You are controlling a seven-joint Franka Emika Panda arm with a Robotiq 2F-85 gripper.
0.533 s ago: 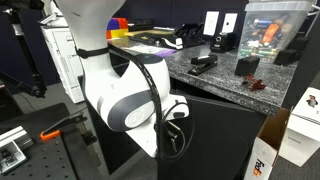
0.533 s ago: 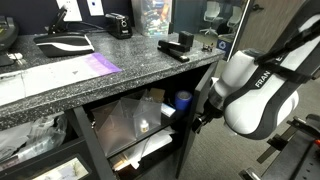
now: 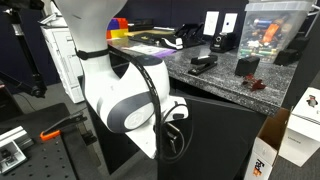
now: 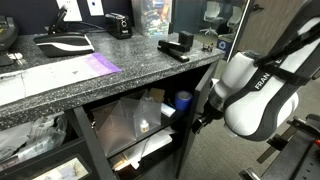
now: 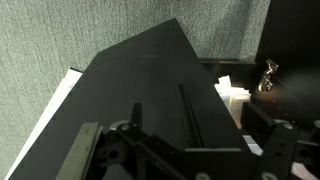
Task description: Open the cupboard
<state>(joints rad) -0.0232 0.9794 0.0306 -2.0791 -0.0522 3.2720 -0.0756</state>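
Note:
The cupboard is a matte black cabinet under a speckled grey granite counter (image 3: 215, 88), also seen in an exterior view (image 4: 90, 78). Its black door (image 4: 192, 100) stands swung out, and the shelves inside (image 4: 130, 125) are exposed. In an exterior view the door (image 3: 225, 130) is a flat black panel beside my arm. My gripper (image 4: 197, 122) is at the door's free edge, low beside the white arm body (image 3: 176, 128). In the wrist view the black door panel (image 5: 150, 90) fills the middle, with my fingers (image 5: 180, 160) spread wide around it.
A black stapler (image 3: 203, 63) (image 4: 175, 47) and small items lie on the counter. Plastic-wrapped goods and a blue can (image 4: 183, 100) sit inside the cupboard. A cardboard box (image 3: 262, 160) and white boxes (image 3: 300, 130) stand on the floor nearby. A white unit (image 3: 65, 60) stands behind the arm.

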